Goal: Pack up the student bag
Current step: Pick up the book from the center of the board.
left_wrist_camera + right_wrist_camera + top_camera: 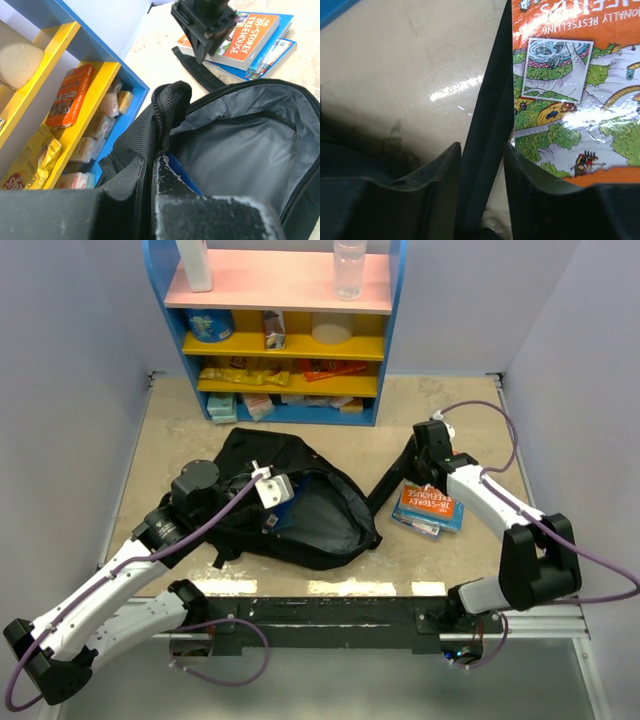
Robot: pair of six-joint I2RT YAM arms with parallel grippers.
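The black student bag (320, 525) lies open in the middle of the table, its grey lining (240, 145) showing. My left gripper (276, 496) is shut on the bag's zip rim (162, 107) and holds the opening up; its fingertips (150, 162) pinch the fabric. A blue flat thing (186, 176) shows inside the bag. An orange book (428, 502) lies on a blue book to the right of the bag. My right gripper (408, 480) is open and astride a black shoulder strap (492, 100) beside the orange book (570, 75), low over the table.
A blue and yellow shelf unit (290, 330) with snack boxes, a bottle and cans stands at the back. The shelf's blue edge (107, 50) is close behind the bag. Grey walls close in both sides.
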